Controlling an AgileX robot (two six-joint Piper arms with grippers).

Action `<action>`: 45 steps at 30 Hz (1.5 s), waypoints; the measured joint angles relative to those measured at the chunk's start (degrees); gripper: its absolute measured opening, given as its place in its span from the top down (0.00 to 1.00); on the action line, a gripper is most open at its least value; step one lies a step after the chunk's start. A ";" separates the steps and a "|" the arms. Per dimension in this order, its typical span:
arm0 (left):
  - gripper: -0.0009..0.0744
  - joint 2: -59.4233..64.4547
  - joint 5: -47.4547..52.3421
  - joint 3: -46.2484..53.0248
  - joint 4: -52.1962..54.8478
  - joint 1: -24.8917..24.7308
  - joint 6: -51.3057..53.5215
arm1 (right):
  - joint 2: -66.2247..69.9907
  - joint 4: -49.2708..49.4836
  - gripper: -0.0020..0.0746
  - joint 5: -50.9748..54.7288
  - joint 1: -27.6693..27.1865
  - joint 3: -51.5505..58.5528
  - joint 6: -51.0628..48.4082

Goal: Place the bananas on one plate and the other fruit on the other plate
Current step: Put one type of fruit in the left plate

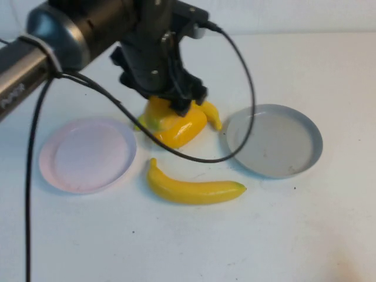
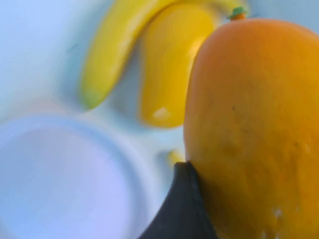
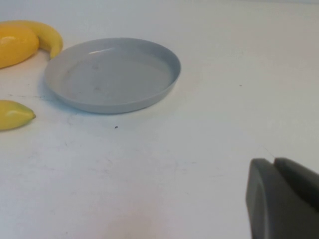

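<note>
My left gripper point(image 1: 170, 97) is down over the fruit between the plates, shut on one orange-yellow mango-like fruit point(image 2: 254, 129); one dark finger point(image 2: 182, 209) presses its side. A plump yellow fruit point(image 1: 179, 129) shows below the gripper. The second one point(image 2: 169, 64) lies beyond the held one. One banana point(image 1: 194, 189) lies in front on the table. The other banana point(image 1: 212, 114) lies behind, near the grey plate point(image 1: 274, 140). The pink plate point(image 1: 88, 154) at the left holds nothing. My right gripper point(image 3: 274, 162) is shut and empty, low over bare table; it is out of the high view.
The left arm's black cable point(image 1: 235, 147) loops over the table and the grey plate's near-left rim. The white table point(image 1: 294, 235) extends in front and to the right of the plates.
</note>
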 joint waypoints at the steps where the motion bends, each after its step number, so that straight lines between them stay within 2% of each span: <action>1: 0.30 -0.91 -0.02 1.57 0.40 1.40 0.00 | 0.00 0.00 0.99 0.00 0.00 0.00 0.00; 6: 0.30 -2.98 0.12 10.22 2.07 11.19 -0.34 | 0.00 0.00 0.99 0.00 0.00 0.00 0.00; 9: 0.30 -2.98 -1.23 14.96 2.24 14.99 -0.34 | 0.00 0.00 0.99 0.00 0.00 0.00 0.00; 16: 0.30 -3.10 -9.00 23.35 3.19 19.10 0.00 | 0.00 0.00 0.99 0.00 0.00 0.00 0.00; 23: 0.30 0.16 -12.48 24.22 3.80 23.07 0.24 | 0.00 0.00 0.99 0.00 0.00 0.00 0.00; 29: 0.29 1.83 -13.76 24.22 3.58 24.59 0.33 | 0.00 0.00 0.99 0.00 0.00 0.00 0.00; 33: 0.14 1.83 -13.76 24.22 3.06 24.59 0.33 | 0.00 0.00 0.99 0.00 0.00 0.00 0.00; 35: 0.10 1.83 -13.82 24.22 2.83 24.59 0.10 | 0.00 0.00 0.99 0.00 0.00 0.00 0.00; 41: 0.10 1.56 -11.78 20.62 1.08 24.59 -0.88 | 0.00 0.00 0.99 0.00 0.00 0.00 0.00; 45: 0.10 -0.02 -11.09 16.15 -4.25 22.65 4.43 | 0.00 0.00 0.99 0.00 0.00 0.00 0.00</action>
